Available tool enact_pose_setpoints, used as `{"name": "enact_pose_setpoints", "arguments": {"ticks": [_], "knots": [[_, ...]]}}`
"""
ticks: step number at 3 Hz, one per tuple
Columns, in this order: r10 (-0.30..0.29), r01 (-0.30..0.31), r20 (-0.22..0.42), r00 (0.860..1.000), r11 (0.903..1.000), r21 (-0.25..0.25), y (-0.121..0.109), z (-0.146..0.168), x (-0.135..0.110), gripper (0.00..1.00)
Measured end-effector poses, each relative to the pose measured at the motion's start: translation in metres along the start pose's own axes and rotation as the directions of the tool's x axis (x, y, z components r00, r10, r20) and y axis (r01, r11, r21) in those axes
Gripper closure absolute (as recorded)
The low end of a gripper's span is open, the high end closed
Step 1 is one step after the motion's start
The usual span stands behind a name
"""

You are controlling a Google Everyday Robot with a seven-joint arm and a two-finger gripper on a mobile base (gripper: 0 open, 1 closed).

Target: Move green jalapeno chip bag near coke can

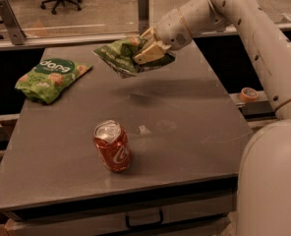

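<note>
The coke can (112, 146) stands in front, the green jalapeno chip bag (118, 57) aloft behind.
The gripper (148, 50), clamped on the bag above the table's (194, 107) far half, should bring it forward and lower it gently beside the can without knocking it.

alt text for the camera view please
The robot's gripper holds the green jalapeno chip bag in the air above the far part of a grey table. A dented red coke can stands near the front edge, and a brighter green snack bag lies at the far left.
</note>
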State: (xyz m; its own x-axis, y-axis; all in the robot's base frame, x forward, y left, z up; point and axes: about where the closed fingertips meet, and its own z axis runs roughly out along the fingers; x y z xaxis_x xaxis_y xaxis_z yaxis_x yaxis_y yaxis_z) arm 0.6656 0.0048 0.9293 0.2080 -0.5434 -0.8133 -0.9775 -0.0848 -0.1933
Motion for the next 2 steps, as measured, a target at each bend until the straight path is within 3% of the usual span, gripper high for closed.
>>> {"name": "enact_pose_setpoints", "arguments": {"ticks": [2], "knots": [[-0.007, 0.007, 0.006, 1.0, 0.998, -0.062, 0.008, 0.0056, -0.0016, 1.0]]}}
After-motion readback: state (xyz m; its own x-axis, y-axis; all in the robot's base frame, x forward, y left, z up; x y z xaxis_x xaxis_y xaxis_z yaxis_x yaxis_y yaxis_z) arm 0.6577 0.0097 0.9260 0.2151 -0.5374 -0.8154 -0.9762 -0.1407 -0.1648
